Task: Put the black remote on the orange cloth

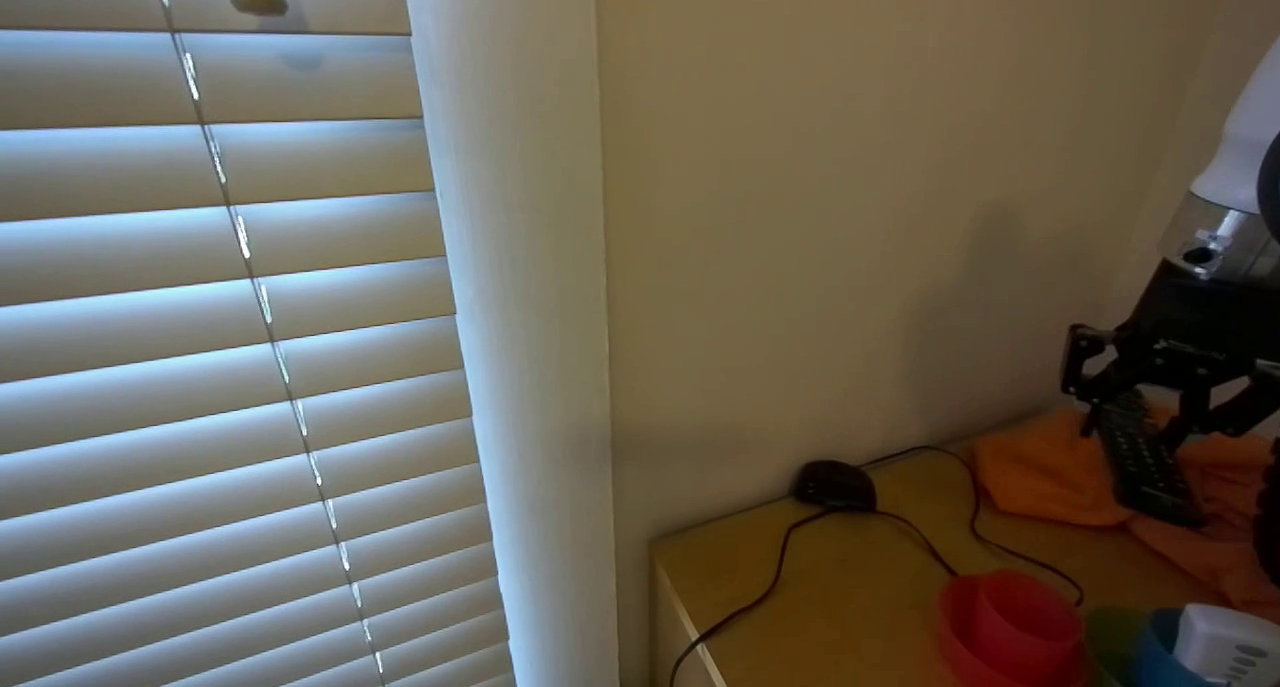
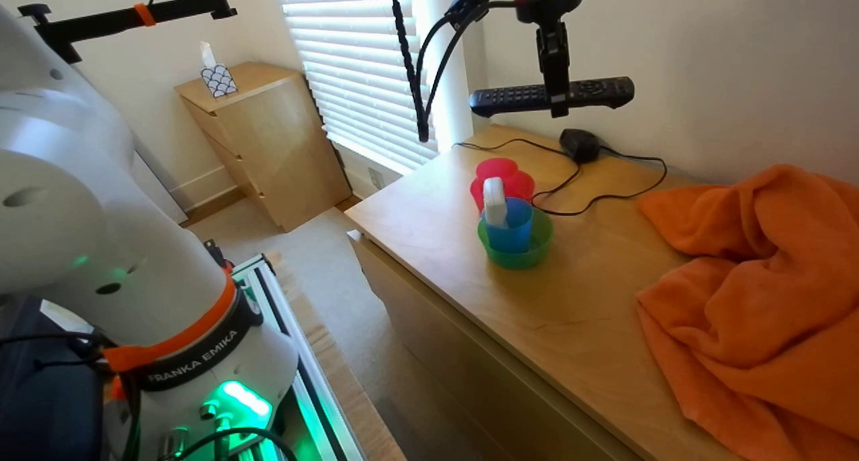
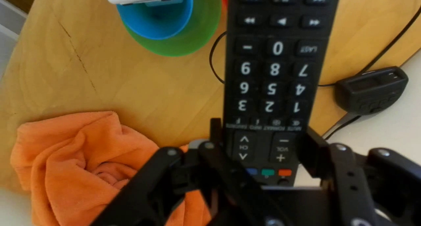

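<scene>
The black remote [image 2: 510,99] is in my gripper [image 2: 557,102], held near its middle and roughly level, raised above the table. In the wrist view the remote [image 3: 274,68] lies between the two fingers of the gripper [image 3: 263,143], which press on its long sides. The gripper [image 1: 1135,425] and remote [image 1: 1145,465] also show in an exterior view, at the right edge. The orange cloth [image 2: 758,306] lies crumpled on the table, apart from the remote and lower. The cloth also shows in the wrist view [image 3: 75,166] at lower left and in an exterior view [image 1: 1050,467] behind the remote.
A green bowl [image 2: 540,236] holds a blue cup [image 2: 510,223] with a white object [image 2: 495,202] in it. A red flower-shaped dish [image 2: 513,176] stands beside them. A black device [image 2: 579,145] with a looped cable lies near the wall. The table's [image 2: 429,223] front edge faces the robot base.
</scene>
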Robot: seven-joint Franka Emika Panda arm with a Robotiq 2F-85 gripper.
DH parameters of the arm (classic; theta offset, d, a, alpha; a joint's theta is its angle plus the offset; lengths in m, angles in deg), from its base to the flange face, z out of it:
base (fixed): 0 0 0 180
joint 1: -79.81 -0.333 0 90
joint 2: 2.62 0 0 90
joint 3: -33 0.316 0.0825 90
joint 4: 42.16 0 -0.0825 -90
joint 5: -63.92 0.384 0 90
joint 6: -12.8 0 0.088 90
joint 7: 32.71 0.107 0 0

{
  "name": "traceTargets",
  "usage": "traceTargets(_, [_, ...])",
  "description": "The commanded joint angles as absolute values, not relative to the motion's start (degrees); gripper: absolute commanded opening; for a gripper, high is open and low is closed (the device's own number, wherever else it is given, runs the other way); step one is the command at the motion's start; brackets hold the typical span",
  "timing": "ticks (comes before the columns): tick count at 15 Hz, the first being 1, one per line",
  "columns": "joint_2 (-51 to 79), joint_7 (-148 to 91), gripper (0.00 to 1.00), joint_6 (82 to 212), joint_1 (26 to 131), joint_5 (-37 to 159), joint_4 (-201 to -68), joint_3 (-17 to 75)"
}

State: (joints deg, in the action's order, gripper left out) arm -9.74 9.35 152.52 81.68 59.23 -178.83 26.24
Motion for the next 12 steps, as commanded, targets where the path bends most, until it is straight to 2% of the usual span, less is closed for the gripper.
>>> traceTargets(1, [-8.3,14.8,0.3,151.7,84.0,58.8,-177.2,28.8])
traceTargets(5, [-3.1,24.2,0.3,152.4,86.1,59.9,-172.5,27.5])
traceTargets(12, [1.8,39.2,0.3,157.2,89.0,58.6,-176.0,22.3])
